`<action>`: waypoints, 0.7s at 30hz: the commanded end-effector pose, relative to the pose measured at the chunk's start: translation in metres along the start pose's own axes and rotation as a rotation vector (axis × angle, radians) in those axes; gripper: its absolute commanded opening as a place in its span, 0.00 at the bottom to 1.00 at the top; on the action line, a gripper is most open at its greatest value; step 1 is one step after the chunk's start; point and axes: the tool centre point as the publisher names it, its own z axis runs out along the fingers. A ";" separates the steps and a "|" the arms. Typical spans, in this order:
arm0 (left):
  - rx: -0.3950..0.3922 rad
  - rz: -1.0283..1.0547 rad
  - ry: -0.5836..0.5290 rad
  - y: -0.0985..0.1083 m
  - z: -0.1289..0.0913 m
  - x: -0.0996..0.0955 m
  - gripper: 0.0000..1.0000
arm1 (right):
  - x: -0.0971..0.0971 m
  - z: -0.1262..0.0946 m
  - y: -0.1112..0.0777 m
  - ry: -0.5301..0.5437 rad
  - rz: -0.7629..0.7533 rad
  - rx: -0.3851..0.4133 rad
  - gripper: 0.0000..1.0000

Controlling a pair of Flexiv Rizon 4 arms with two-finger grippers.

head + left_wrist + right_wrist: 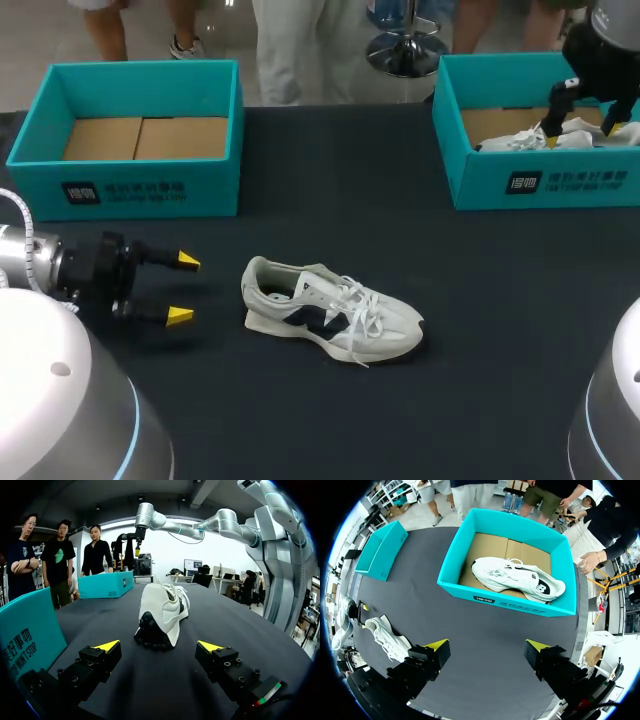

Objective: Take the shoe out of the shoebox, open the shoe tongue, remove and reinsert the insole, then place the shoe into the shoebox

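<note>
So, going left to right. At the far left corner sits a teal shoebox [130, 185] with nothing but its cardboard floor showing, which I'd guess is where the shoe came from and where it goes back at the end.

Near of that box, the left gripper [185, 289] lies low over the dark table [450, 400], pointing sideways toward the middle, with its yellow-tipped fingers spread wide and holding nothing. In its wrist view the shoe's heel is straight ahead, lined up with the gap between the fingers but well apart from them. My read is that it's moving in to steady the heel once the tongue work starts.

The shoe [330, 310] itself, white with a dark side panel, rests on the table about mid-scene, heel toward the left gripper and toe to the right, laces done up and trailing a bit. So step one looks done, and the tongue doesn't look pulled open yet.

At the far right is a second teal box [560, 180] with another white shoe [517, 575] lying on its side inside it. The right gripper [580, 130] hangs over that box looking down into it, fingers apart and empty. It's nowhere near the shoe on the table, so I reckon it has to travel over before both arms can handle the tongue and insole.
</note>
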 end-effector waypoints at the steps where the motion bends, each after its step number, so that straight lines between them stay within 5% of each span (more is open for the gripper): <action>1: 0.011 0.034 0.082 0.005 0.005 -0.016 1.00 | 0.000 0.000 0.001 -0.001 0.000 0.001 1.00; 21: 0.004 0.137 0.171 -0.006 0.051 -0.024 1.00 | 0.000 0.000 0.001 -0.001 0.000 0.001 1.00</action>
